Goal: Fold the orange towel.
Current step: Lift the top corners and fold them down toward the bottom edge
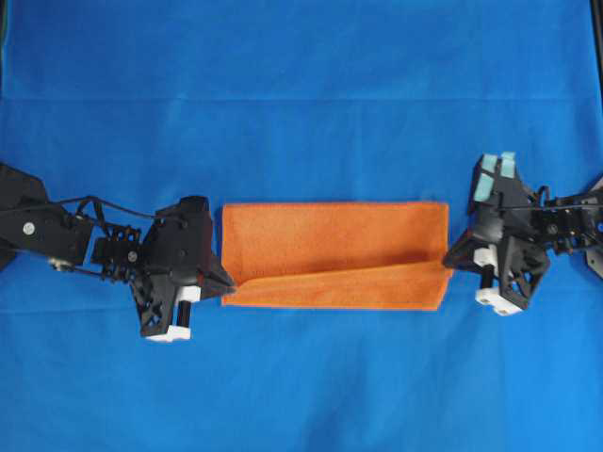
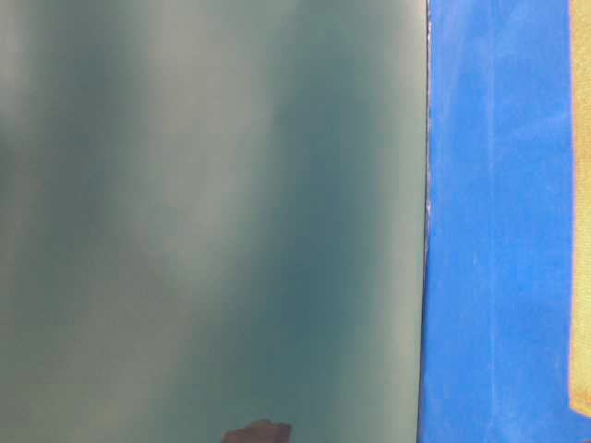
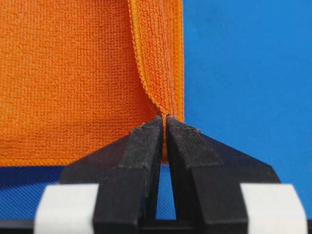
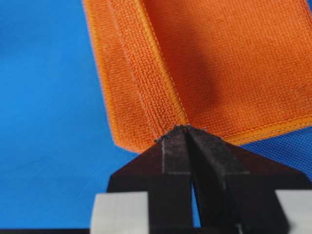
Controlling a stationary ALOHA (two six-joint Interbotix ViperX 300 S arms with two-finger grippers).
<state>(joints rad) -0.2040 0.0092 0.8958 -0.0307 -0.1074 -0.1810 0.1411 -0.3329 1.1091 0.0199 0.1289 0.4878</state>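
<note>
The orange towel (image 1: 334,254) lay flat on the blue-covered counter (image 1: 301,377), stretched between the two sets of jaws. The left gripper (image 1: 226,285) and right gripper (image 1: 449,259) each had jaws clamped on a raised fold of cloth at opposite ends. Doing this step well probably meant moving both ends together, keeping the lifted edge taut and level, then laying hem onto hem.

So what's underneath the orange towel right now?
The orange towel lies on the blue cloth, with both the left gripper and right gripper pinching a lifted layer. Anything beneath the flat part is covered.
</note>
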